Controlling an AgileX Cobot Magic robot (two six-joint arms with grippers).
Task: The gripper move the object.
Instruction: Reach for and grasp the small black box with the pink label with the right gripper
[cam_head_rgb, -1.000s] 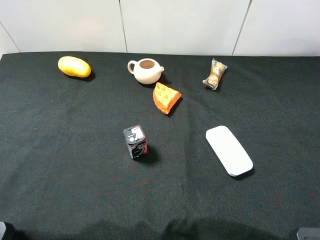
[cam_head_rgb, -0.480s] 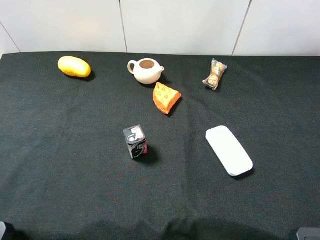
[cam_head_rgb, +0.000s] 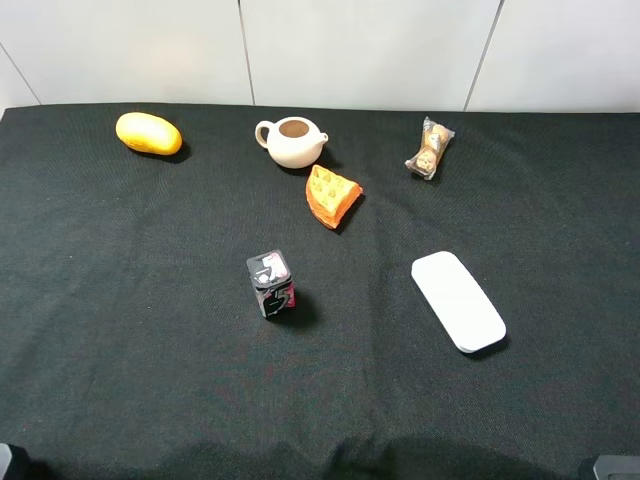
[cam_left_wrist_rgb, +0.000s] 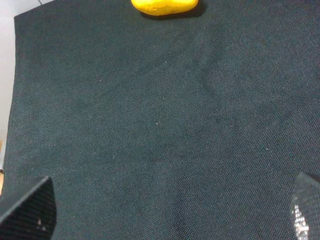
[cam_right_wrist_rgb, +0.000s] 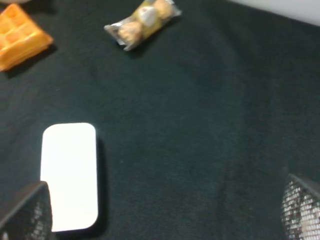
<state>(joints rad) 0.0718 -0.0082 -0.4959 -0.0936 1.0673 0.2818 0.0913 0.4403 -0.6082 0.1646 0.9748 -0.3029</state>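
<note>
Both arms sit high and way back at the near edge of the table (cam_head_rgb: 100, 380), well apart from the teapot (cam_head_rgb: 293, 141). In the high view you don't catch either gripper. The left gripper (cam_left_wrist_rgb: 172, 207) hangs over bare black cloth with its two fingers at opposite corners of its wrist view, so it's spread wide and holding nothing. A yellow mango-looking thing (cam_left_wrist_rgb: 162, 6) sits at the far end of that view. The right gripper (cam_right_wrist_rgb: 167, 207) is the same deal: fingers far apart, nothing between them. It looks down past a flat white oblong pad (cam_right_wrist_rgb: 70, 175) toward the snack packet (cam_right_wrist_rgb: 142, 22) and an orange waffle wedge (cam_right_wrist_rgb: 20, 37).

The object (cam_head_rgb: 270, 284), the little black carton with pink and white print, stands alone on the cloth. It's on the near side of the teapot and a touch to its left, well apart from it, and neither gripper is close. It's up on end, so its long axis runs up off the table with the printed top face toward the high camera. It's also twisted a bit, so its sides don't line up with the table edge.
</note>
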